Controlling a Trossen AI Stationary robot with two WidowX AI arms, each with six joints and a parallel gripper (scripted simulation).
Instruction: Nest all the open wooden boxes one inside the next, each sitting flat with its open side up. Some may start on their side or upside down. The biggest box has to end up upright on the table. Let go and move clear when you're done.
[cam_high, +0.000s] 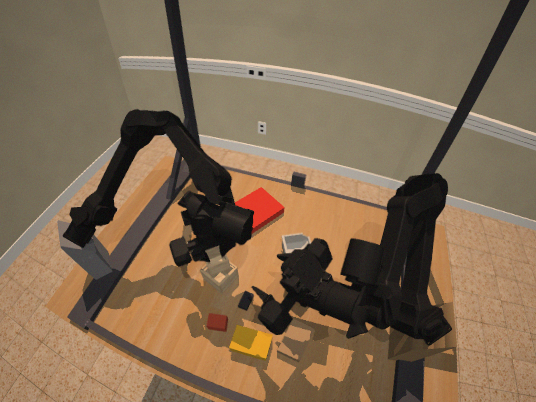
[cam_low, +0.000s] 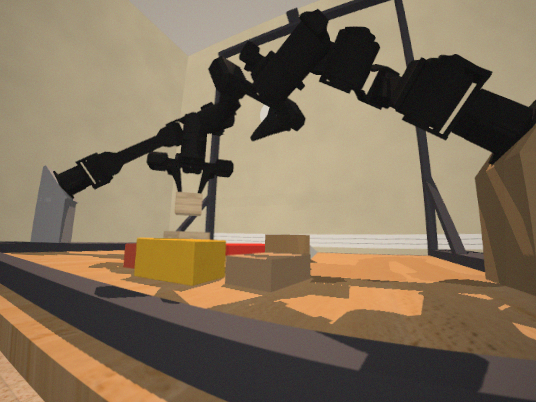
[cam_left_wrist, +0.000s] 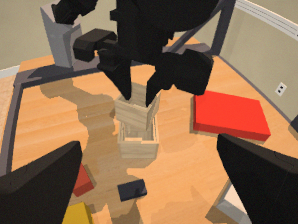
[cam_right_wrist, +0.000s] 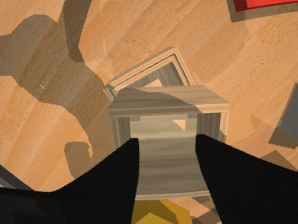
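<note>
On the left, my right gripper (cam_high: 209, 248) (cam_low: 190, 191) (cam_left_wrist: 138, 102) (cam_right_wrist: 167, 143) carries the small wooden box (cam_high: 217, 257) (cam_low: 188, 204) (cam_left_wrist: 134, 115) (cam_right_wrist: 167, 175), fingertips inside its opening. It looks light, stiff; I'd bear only on opposite walls. Below, the larger open wooden box (cam_high: 222, 285) (cam_low: 186, 234) (cam_left_wrist: 139, 151) (cam_right_wrist: 140, 67) sits upright, apparently containing another. Rightward, my left gripper (cam_high: 268, 272) (cam_low: 252, 112) (cam_left_wrist: 150, 145) hangs spread wide.

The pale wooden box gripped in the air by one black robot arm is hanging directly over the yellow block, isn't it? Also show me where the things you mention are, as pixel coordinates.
Not quite: the pale wooden box (cam_high: 218, 256) (cam_low: 188, 203) (cam_left_wrist: 134, 114) (cam_right_wrist: 167, 175) is indeed gripped in the air, but over another open wooden box (cam_high: 223, 284) (cam_low: 186, 235) (cam_left_wrist: 139, 150) (cam_right_wrist: 186, 72), not the yellow block (cam_high: 255, 346) (cam_low: 162, 260) (cam_left_wrist: 78, 215) (cam_right_wrist: 161, 214). The left wrist view shows this.
</note>
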